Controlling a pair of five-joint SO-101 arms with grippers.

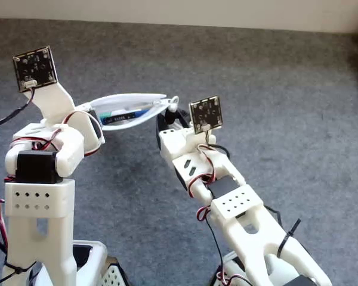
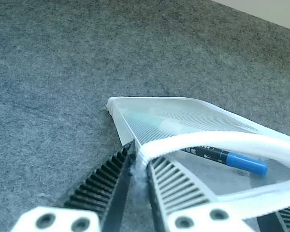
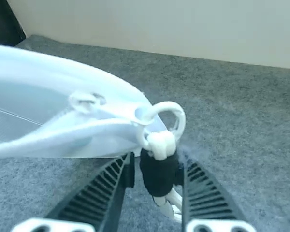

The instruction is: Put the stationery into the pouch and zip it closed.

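we seem to be indoors in a carpeted room, an office or a home, we cannot tell which: short grey carpet (image 1: 286, 89) lies under everything, and a pale wall (image 1: 227, 11) rises at the carpet's far edge.

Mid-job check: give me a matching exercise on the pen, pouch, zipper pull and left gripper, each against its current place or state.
1 pen
2 pouch
3 zipper pull
4 left gripper

A unzipped, mouth gaping
B clamped on the pouch's edge
C inside the pouch
D by the right gripper

Pairs: 1-C, 2-A, 3-D, 4-B
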